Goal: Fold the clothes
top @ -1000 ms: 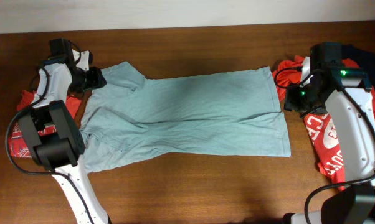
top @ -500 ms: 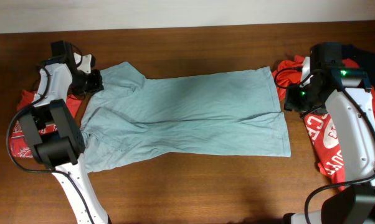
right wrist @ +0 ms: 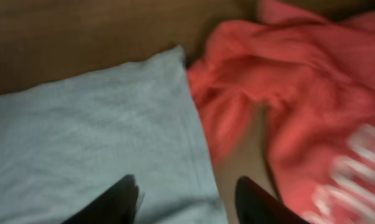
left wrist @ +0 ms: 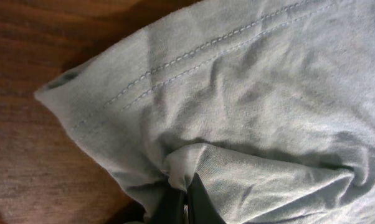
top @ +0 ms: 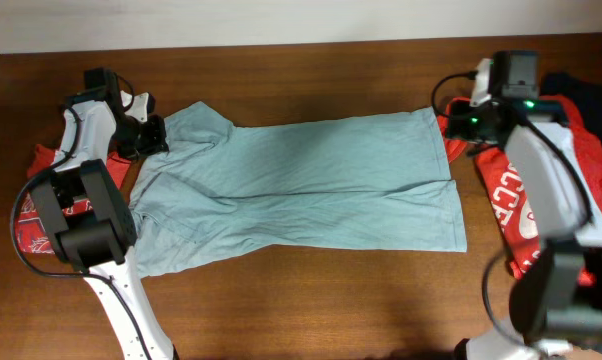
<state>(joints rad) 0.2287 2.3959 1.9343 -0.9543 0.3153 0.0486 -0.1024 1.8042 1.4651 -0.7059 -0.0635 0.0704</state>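
The pale grey-blue T-shirt (top: 301,185) lies spread flat across the table, neck end to the left. My left gripper (top: 155,134) sits at its far left sleeve and is shut on a pinched fold of the cloth (left wrist: 186,177), next to the stitched hem (left wrist: 175,62). My right gripper (top: 455,118) hovers open over the shirt's far right corner. Its fingers (right wrist: 126,196) straddle the shirt's edge (right wrist: 197,155), with the grey-blue cloth (right wrist: 81,130) under the left one and bare table under the right one.
A red shirt with white lettering (top: 521,205) lies crumpled just right of the grey-blue one, also seen close by (right wrist: 299,112). A dark navy garment (top: 581,95) lies behind it. Another red shirt (top: 36,215) lies under the left arm. Bare wooden table (top: 311,300) runs along the front.
My left gripper has closed on the sleeve fold. My right arm has swung from the shirt's right edge toward its far right corner, jaws still open.
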